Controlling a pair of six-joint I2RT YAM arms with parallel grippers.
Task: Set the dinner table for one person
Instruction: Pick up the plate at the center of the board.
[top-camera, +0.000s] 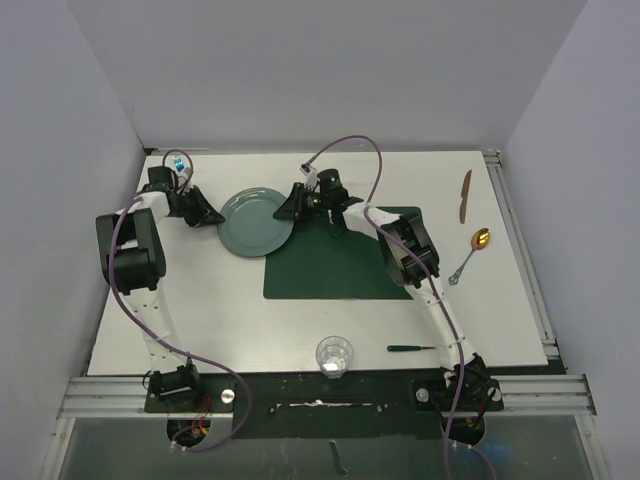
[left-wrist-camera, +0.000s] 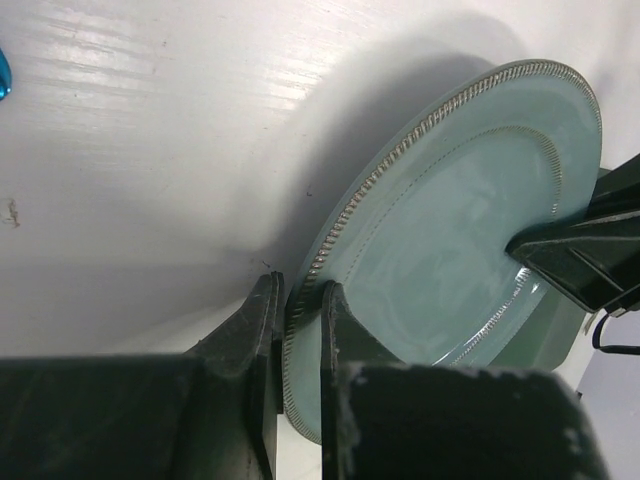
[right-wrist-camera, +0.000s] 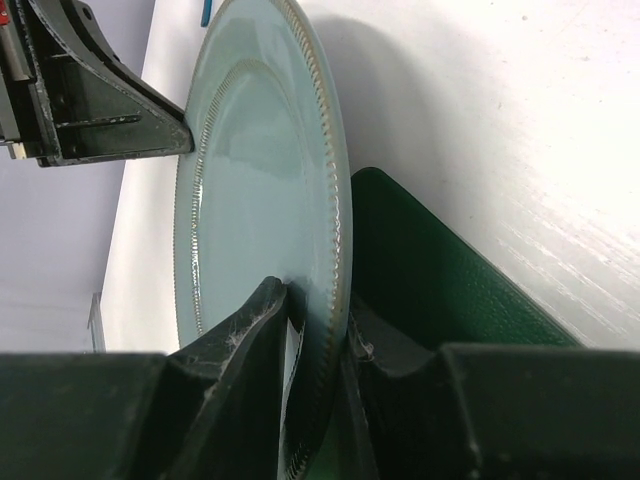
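A grey-green plate (top-camera: 256, 222) with a beaded rim is at the far middle-left of the white dinner table (top-camera: 200, 320). Its right edge overlaps the far left corner of the dark green placemat (top-camera: 340, 258). My left gripper (top-camera: 212, 216) is shut on the plate's left rim, one finger above and one below, as the left wrist view shows (left-wrist-camera: 298, 330) on the plate (left-wrist-camera: 450, 230). My right gripper (top-camera: 291, 206) is shut on the opposite rim, as the right wrist view shows (right-wrist-camera: 318, 320) on the plate (right-wrist-camera: 260, 170) beside the placemat (right-wrist-camera: 420, 270).
A clear glass (top-camera: 334, 355) stands near the front edge. A dark-handled utensil (top-camera: 412, 349) lies to its right. A gold spoon (top-camera: 472, 250) and a brown knife (top-camera: 465, 195) lie at the right. A small blue object (top-camera: 178, 160) sits at the far left corner.
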